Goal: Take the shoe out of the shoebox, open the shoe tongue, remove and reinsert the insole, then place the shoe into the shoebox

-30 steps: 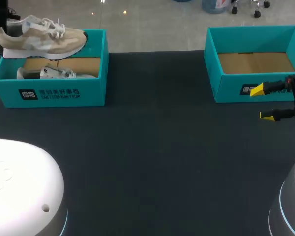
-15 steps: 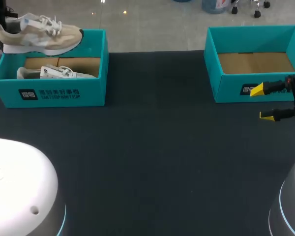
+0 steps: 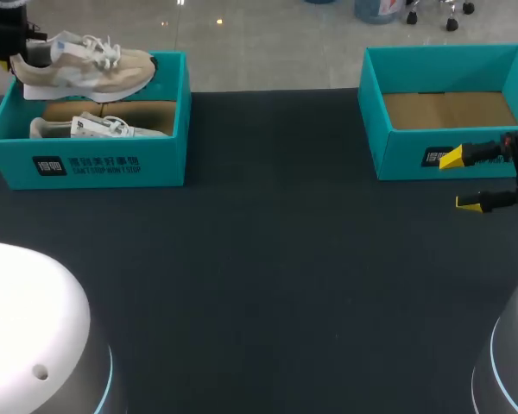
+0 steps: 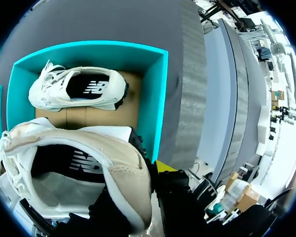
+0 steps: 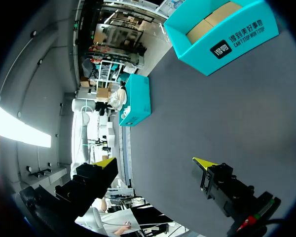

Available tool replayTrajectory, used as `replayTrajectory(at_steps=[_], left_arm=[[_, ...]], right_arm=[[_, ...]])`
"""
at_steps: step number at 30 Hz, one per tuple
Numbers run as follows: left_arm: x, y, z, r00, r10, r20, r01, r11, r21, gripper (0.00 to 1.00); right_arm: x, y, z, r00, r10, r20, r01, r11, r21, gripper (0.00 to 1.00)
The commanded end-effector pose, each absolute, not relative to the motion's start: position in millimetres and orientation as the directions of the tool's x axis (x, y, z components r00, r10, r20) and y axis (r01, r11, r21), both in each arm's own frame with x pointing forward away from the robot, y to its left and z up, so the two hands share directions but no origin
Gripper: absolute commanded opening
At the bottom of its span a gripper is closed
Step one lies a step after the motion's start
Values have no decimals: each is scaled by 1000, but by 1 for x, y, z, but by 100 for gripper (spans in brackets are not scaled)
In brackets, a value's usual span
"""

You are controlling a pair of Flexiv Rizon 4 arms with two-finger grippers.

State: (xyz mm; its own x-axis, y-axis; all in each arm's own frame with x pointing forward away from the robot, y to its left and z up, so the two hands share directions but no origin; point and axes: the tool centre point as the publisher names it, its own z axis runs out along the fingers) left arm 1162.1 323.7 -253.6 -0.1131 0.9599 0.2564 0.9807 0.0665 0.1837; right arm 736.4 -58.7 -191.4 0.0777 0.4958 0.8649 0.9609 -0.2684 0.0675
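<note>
A beige shoe (image 3: 91, 67) hangs over the back of the left teal shoebox (image 3: 86, 164), with my left gripper (image 3: 19, 47) shut on its heel. In the left wrist view the beige shoe (image 4: 74, 163) fills the foreground, its heel collar pinched in the left gripper (image 4: 150, 170), of which only one yellow tip shows. A white shoe (image 4: 79, 89) stands upright inside the left shoebox (image 4: 160, 89), also visible as the white shoe (image 3: 95, 128) from the head view. My right gripper (image 3: 466, 179) stands open and empty in front of the right shoebox (image 3: 397, 159).
The right shoebox (image 5: 222, 42) shows only its cardboard floor. From the right wrist, the right gripper (image 5: 154, 163) spreads over dark table cloth (image 3: 268, 285), with the left shoebox (image 5: 138, 101) far ahead of it.
The held beige shoe has shifted slightly above the left box, ending a little further right. The right arm has not moved.
</note>
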Motion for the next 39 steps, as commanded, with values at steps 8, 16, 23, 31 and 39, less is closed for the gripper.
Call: replayTrajectory(at_steps=[8,16,23,31,39], left_arm=[[1182,318,-299,-104,967,234,977,54,209,0],[1192,313,-328,-104,964,243,982,62,178,0],[1202,304,-350,-134,975,175,984,110,140,0],[1198,300,-359,-109,972,208,989,85,121,0],[1196,309,-362,-87,968,234,992,64,105,0]], right_arm=[[736,-58,-191,80,499,863,961,-270,67,100],[736,-58,-191,80,499,863,961,-270,67,100],[736,-58,-191,80,499,863,961,-270,67,100],[736,-58,-191,80,499,863,961,-270,67,100],[736,-58,-191,80,499,863,961,-270,67,100]])
